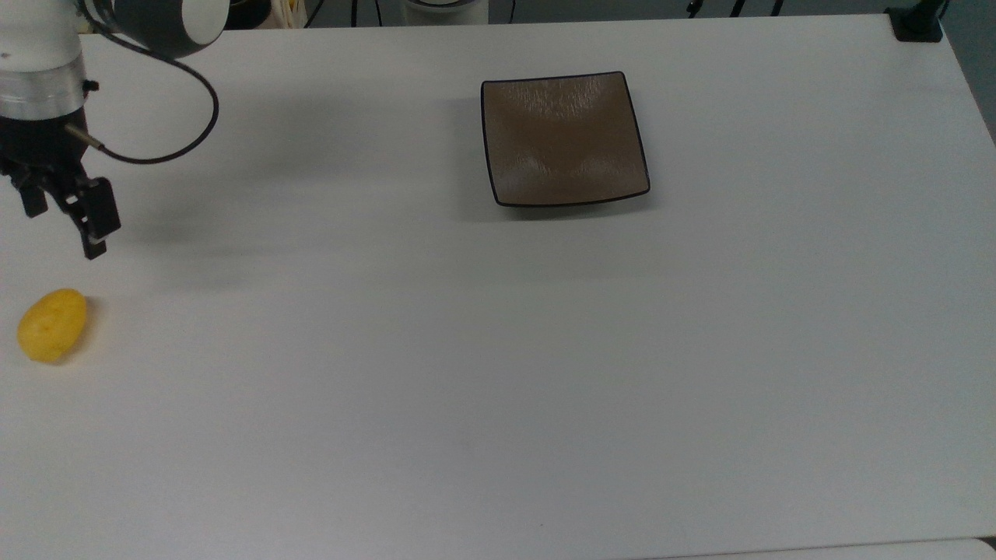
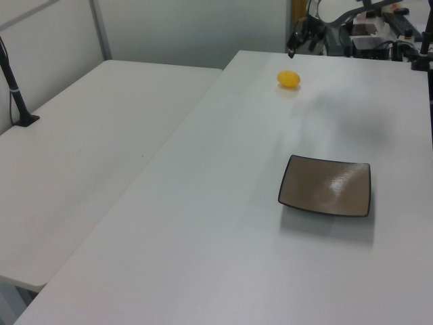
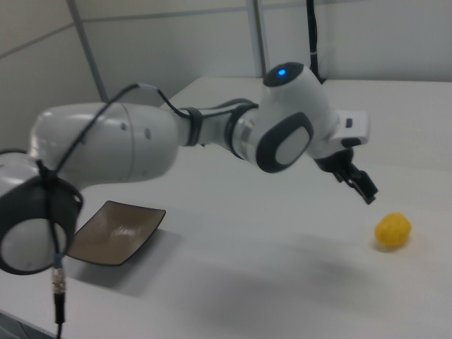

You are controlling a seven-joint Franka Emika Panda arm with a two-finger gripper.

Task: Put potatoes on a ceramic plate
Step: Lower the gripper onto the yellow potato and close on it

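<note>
In the top view the potato (image 1: 51, 325) sits alone at the far left of the table (image 1: 498, 373), and the gripper (image 1: 62, 225) hangs just above it with its fingers spread and empty. I'd centre over the potato's narrow width before dropping, since that smooth egg shape probably rolls. The ceramic plate (image 1: 564, 140) waits well off to the right, empty.

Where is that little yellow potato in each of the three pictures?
Top view: the potato lies at the far left edge, below the gripper.
Left view: the potato is near the top, right of centre.
Right view: the potato is at lower right.
Shared landmark: the ceramic plate.
</note>
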